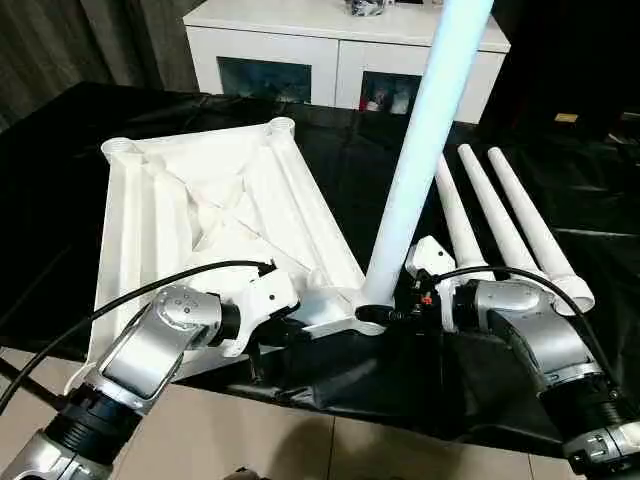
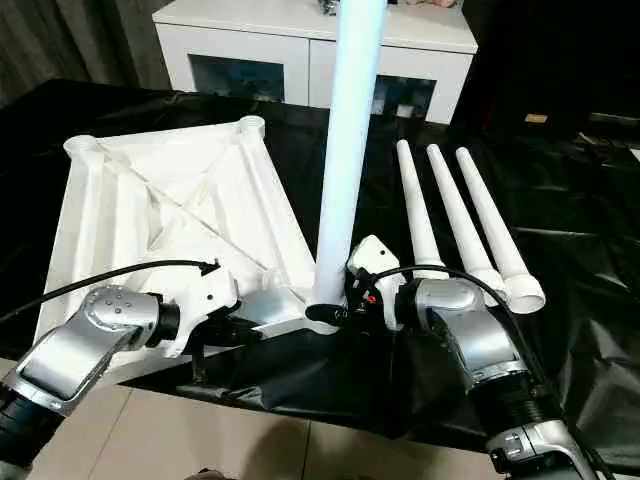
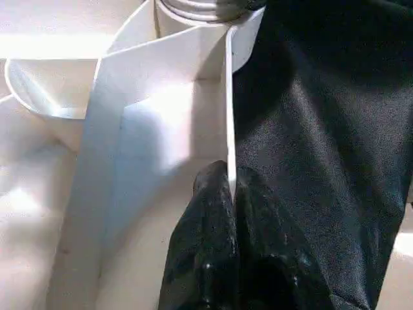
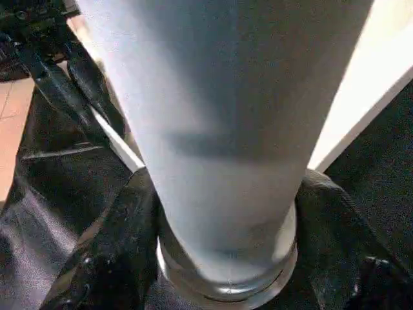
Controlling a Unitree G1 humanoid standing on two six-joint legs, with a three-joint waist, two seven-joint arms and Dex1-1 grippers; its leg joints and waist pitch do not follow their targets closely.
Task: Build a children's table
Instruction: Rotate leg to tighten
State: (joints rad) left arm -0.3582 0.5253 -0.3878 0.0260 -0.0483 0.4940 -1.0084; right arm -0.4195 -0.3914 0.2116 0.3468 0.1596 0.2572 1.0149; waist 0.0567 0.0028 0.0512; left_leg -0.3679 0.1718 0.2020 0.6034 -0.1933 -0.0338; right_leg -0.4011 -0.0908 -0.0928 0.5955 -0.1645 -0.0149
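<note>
A black cloth (image 1: 560, 200) covers the table, with tiled floor showing at its near edge. On it lies the white plastic table top (image 1: 215, 215), upside down, its ribbed underside facing up with diagonal ribs crossing in the middle and round sockets at the far corners (image 1: 281, 126). Behind the table stands a white cabinet (image 1: 340, 50) with glass doors; what sits behind the glass is too dim to tell.

One long white leg (image 1: 420, 150) stands nearly upright, its wide end seated in the near corner socket of the top; it tapers and leans slightly as it rises out of view. Three more legs (image 1: 500, 215) lie side by side on the cloth to the right, well apart from the top, wide ends toward the robot.

The right gripper (image 1: 385, 314) has its black fingers (image 4: 97, 258) spread around the base of the standing leg, one on each side, gripping it. The left gripper (image 1: 290, 325) is closed on the thin side wall of the top near that same corner, its fingers (image 3: 206, 252) pinching the white rim.
</note>
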